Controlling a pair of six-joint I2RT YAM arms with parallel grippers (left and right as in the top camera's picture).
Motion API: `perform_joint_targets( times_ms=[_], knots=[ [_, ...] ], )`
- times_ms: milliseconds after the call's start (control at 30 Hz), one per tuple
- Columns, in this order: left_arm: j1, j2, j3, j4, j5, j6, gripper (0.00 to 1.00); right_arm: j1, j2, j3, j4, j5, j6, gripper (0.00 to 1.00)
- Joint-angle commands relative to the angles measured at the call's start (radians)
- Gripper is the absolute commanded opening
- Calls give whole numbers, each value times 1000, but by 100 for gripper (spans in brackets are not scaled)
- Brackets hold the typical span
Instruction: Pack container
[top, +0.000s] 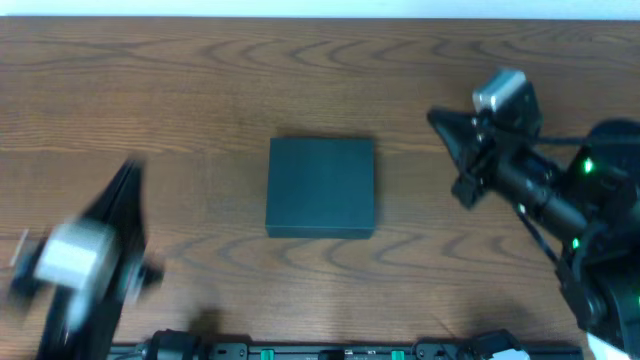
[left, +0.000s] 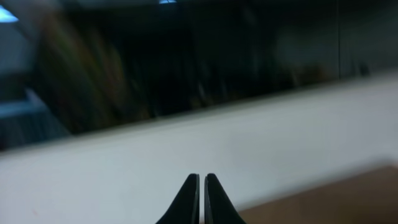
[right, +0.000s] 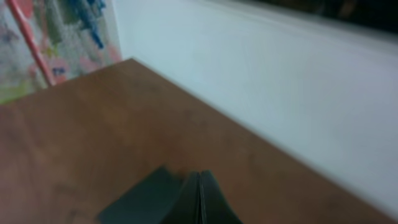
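The container (top: 321, 187), a dark teal-black box with its lid shut, lies flat in the middle of the wooden table. A corner of it shows in the right wrist view (right: 146, 196) just behind the fingers. My left gripper (top: 128, 175) is shut and empty at the left of the table, blurred, well clear of the box; in its own view the fingertips (left: 201, 180) touch and point at a white wall. My right gripper (top: 435, 120) is shut and empty to the right of the box, its fingertips (right: 200, 180) pressed together.
The wooden table (top: 200, 90) runs to a white wall (right: 280, 81) at the back. A colourful poster (right: 56, 37) stands at the far left corner. A dark bar with green lights (top: 330, 352) lines the front edge.
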Motion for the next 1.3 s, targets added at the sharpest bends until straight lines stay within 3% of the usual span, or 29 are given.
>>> perform_joint_targets(
  times_ms=[0, 267, 333, 367, 400, 433, 467, 667, 1067, 1267],
  knots=[
    [-3, -123, -45, -5, -132, -88, 6, 8, -13, -23, -106, 7, 82, 2],
    [-3, -172, -44, -354, -136, -169, 6, 7, -31, -24, -430, 35, 92, 2],
    [-3, -167, -45, -381, -112, -169, 20, 7, -29, -24, -442, 34, 92, 8],
    [-3, -167, -45, -381, -103, -169, 38, 7, -29, -24, -442, 34, 92, 24],
    [-3, -168, -45, -381, -100, -169, 67, 7, -29, -24, -442, 34, 92, 89],
    [-3, -168, -45, -382, -100, -169, 87, 7, -29, -24, -442, 34, 92, 99],
    [-3, -168, -44, -382, -100, -169, 96, 7, -29, -24, -442, 35, 91, 99],
    [-3, -168, -45, -481, -100, -169, 96, 7, -28, -24, -442, 34, 92, 99],
    [-3, -168, -45, -988, -126, -143, 95, 7, -28, -24, -442, 34, 92, 99],
    [-3, -168, -45, -917, -240, -106, 95, 7, -28, -24, -442, 34, 92, 99]
  ],
)
